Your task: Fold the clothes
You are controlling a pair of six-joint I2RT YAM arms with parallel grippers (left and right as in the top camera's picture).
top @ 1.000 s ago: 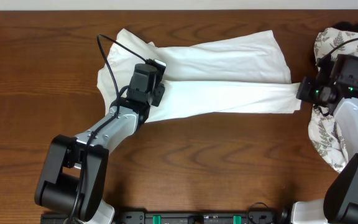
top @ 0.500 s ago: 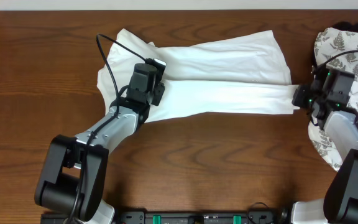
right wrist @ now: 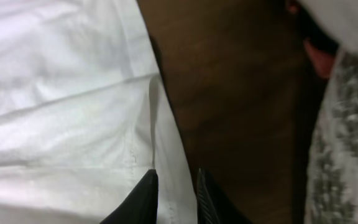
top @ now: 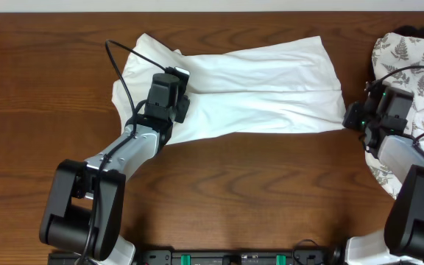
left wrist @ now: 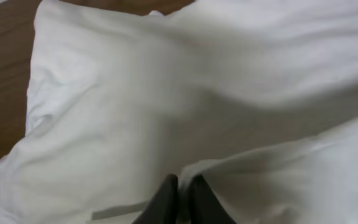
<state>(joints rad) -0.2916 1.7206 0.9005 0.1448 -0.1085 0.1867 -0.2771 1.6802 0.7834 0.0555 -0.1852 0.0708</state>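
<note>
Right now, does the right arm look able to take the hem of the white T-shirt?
Probably yes: the right gripper sits at the hem of the T-shirt, jaws a little apart with the edge between them. The fern-print cloth lies behind it, out of the way.

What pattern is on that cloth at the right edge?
The cloth shows grey fern leaves on white, clearest overhead.

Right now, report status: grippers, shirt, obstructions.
Left gripper jaws pinched on T-shirt fold. Right gripper jaws parted at hem edge, holding nothing. T-shirt lying partly folded lengthwise. Fern-print cloth beyond right gripper, apart from shirt.
</note>
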